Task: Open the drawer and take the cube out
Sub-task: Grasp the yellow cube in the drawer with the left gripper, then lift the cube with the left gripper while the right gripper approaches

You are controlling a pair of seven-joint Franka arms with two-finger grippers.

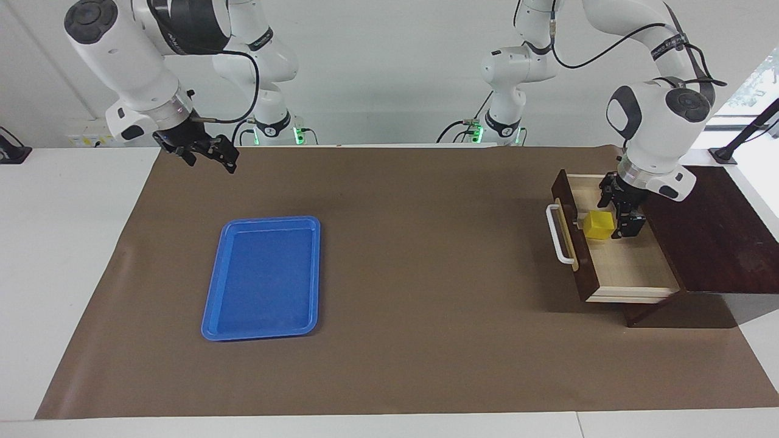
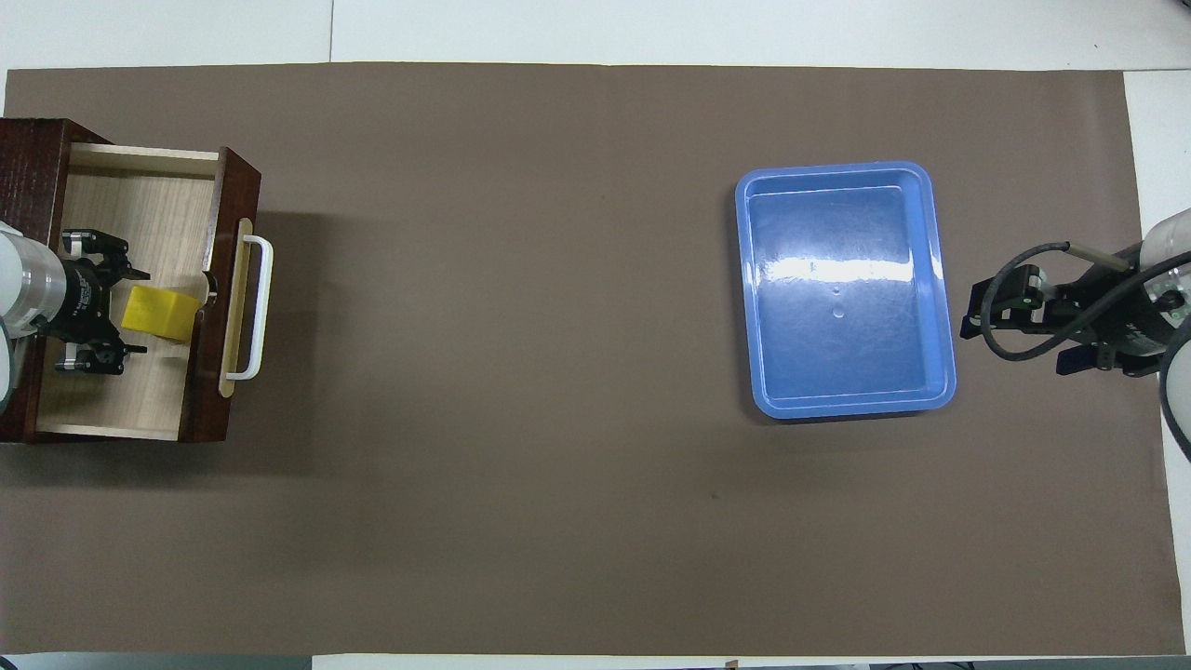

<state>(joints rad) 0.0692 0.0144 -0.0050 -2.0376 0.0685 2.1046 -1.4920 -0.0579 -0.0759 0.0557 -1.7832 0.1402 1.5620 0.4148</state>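
- the drawer (image 1: pixel 614 255) (image 2: pixel 149 279) is seen pulled out of a dark wooden cabinet (image 1: pixel 712 237) at the left arm's end of the table, its pale wooden inside open to view.
- the drawer's dark front carries a white handle (image 1: pixel 555 234) (image 2: pixel 259 307) on a tan strip.
- the cube (image 1: pixel 599 224) (image 2: pixel 160 313), small and yellow, is found inside the drawer, resting on its floor close to the inner face of the drawer front.
- the left gripper (image 1: pixel 619 214) (image 2: pixel 104 307) is lowered into the drawer just beside the cube, on the side away from the drawer front.
- its fingers (image 2: pixel 126 274) are spread apart, one on each side of the line of the cube; the cube is not clasped between them.
- whether a finger touches the cube cannot be told.
- the right gripper (image 1: pixel 210 155) (image 2: pixel 991 316) is held in the air over the brown mat (image 1: pixel 395 274) (image 2: pixel 558 419), near the right arm's end of the table and beside a blue tray (image 1: pixel 213 304) (image 2: pixel 756 279).
- nothing is carried by the right gripper; its fingers are apart.
- the blue tray lies flat on the mat, well apart from the drawer.
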